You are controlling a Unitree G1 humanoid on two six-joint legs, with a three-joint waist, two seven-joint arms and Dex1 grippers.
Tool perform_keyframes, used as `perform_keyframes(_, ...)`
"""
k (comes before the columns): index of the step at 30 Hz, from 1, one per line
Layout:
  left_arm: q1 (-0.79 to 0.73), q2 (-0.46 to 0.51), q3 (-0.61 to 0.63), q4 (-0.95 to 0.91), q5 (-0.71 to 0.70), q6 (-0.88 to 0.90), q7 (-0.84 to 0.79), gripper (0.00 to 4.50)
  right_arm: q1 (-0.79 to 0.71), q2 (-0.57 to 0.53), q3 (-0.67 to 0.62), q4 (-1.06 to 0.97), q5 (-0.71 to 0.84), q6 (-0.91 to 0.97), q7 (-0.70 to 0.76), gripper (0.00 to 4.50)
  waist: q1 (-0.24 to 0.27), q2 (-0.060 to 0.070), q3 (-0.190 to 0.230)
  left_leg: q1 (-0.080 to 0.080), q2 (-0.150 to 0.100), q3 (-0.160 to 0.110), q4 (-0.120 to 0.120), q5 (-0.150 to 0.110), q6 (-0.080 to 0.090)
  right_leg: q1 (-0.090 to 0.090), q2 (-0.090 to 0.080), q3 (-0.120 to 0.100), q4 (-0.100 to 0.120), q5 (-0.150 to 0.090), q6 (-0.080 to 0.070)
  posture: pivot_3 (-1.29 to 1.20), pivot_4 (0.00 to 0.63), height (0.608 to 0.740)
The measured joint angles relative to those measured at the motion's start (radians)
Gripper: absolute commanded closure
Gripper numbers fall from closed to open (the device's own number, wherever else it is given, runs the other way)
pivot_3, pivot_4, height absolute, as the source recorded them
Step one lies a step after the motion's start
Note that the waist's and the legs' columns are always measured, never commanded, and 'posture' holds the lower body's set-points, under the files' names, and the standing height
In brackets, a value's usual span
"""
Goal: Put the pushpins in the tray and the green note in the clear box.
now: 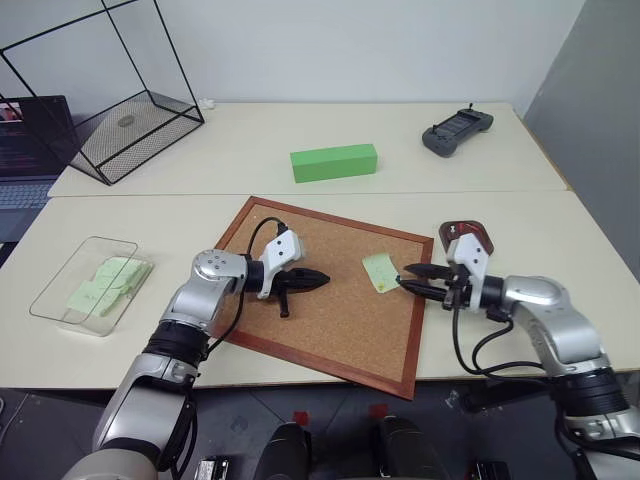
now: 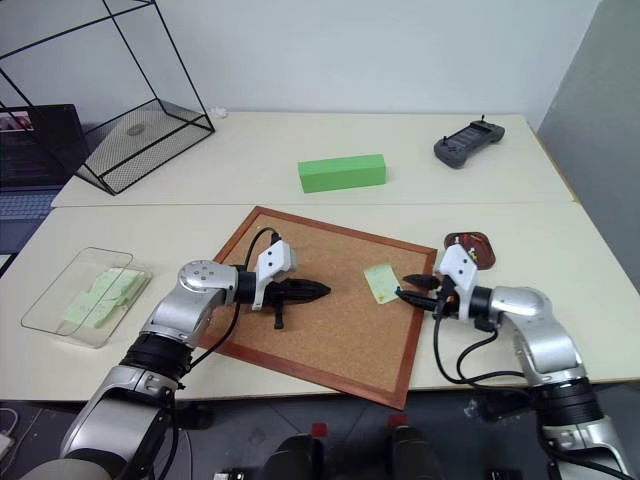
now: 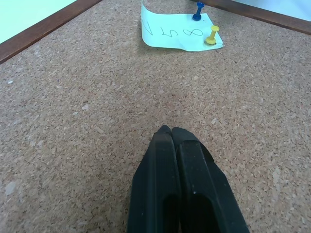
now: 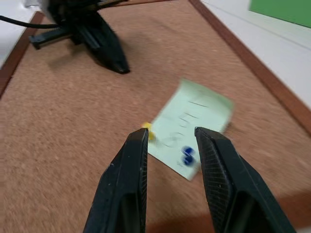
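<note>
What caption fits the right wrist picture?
Open right gripper nears the green note, pinned by yellow and blue pushpins.

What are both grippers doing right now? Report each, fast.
Left gripper: shut, holding nothing, over the corkboard.
Right gripper: open, empty, fingers aimed at the green note.

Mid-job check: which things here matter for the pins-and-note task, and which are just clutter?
Job:
- green note, on the corkboard
- blue pin and yellow pin in it
- tray
- clear box, notes already inside

Lying about:
- green block
- wire cage
- laptop
- controller
</note>
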Motion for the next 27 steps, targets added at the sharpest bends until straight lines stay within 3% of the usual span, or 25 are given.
perform_keyframes(22,-0.001,0.004,0.0,-0.001,0.0,0.0,-0.007,4.5,-0.06,0.065,0.039,0.169,-0.074,-0.079,-0.034,2.89,0.0,0.0,0.0,0.0,0.0,0.0,0.0,0.0,0.0,0.0,0.0,0.0,0.0,0.0,0.0,0.0,0.15,0.74)
perform_keyframes(26,-0.002,0.004,0.0,0.0,0.001,0.0,-0.008,4.5,-0.066,0.067,0.038,0.174,-0.073,-0.079,-0.034,3.38,0.0,0.0,0.0,0.0,0.0,0.0,0.0,0.0,0.0,0.0,0.0,0.0,0.0,0.0,0.0,0.0,0.15,0.74)
perform_keyframes(27,-0.002,0.004,0.0,0.0,0.001,0.0,-0.008,4.5,-0.068,0.068,0.038,0.178,-0.073,-0.079,-0.034,3.7,0.0,0.0,0.0,0.0,0.0,0.0,0.0,0.0,0.0,0.0,0.0,0.0,0.0,0.0,0.0,0.0,0.15,0.74)
